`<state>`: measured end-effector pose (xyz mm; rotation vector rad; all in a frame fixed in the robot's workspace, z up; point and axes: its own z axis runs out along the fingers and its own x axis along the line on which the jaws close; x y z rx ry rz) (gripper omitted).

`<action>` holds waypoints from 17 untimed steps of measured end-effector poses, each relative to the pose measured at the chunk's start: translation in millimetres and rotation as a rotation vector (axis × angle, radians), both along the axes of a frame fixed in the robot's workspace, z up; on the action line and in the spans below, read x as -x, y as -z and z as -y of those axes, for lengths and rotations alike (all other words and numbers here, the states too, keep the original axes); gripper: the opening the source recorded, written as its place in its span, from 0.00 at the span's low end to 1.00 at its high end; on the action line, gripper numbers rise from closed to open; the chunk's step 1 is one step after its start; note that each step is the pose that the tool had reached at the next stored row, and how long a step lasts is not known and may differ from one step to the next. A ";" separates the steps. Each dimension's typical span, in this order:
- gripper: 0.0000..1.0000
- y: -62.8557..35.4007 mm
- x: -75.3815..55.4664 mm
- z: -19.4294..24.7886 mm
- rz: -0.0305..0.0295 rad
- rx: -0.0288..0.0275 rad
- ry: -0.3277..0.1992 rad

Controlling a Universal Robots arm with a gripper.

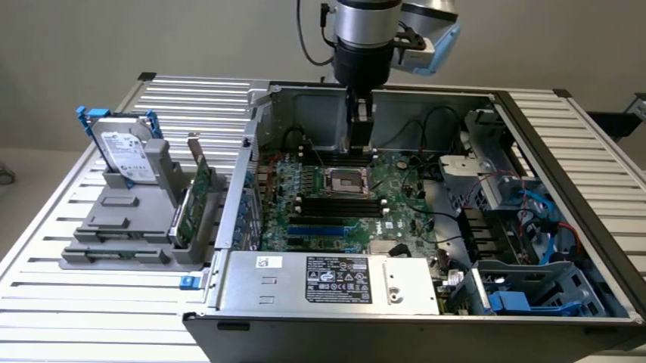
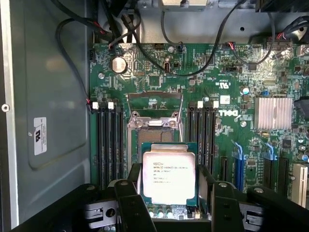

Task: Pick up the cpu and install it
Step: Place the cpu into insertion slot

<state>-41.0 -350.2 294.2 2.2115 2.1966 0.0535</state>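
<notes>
Gripper (image 2: 170,182) is pinching the Intel Xeon cpu (image 2: 169,174) by two edges, hovering clear above the socket (image 2: 154,133) on the DELL motherboard (image 2: 231,82)

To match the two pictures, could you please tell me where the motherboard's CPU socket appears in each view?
Exterior view: the socket sits mid-motherboard inside the open case.
Wrist view: the socket is near the centre, partly covered by the cpu.
Shared landmark: the black memory slots flanking it.

The silvery square cpu (image 2: 169,176), printed side up and level, is clamped in the gripper (image 2: 169,186) near the open socket (image 2: 155,124).
</notes>
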 end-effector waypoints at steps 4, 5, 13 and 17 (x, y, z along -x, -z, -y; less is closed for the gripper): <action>0.55 7.2 0.7 0.0 0.0000 0.0000 0.000; 0.55 9.0 0.8 0.0 0.0001 0.0000 0.000; 0.55 23.6 1.1 0.2 -0.0001 0.0001 0.000; 0.55 30.9 1.0 2.2 0.0000 0.0001 0.000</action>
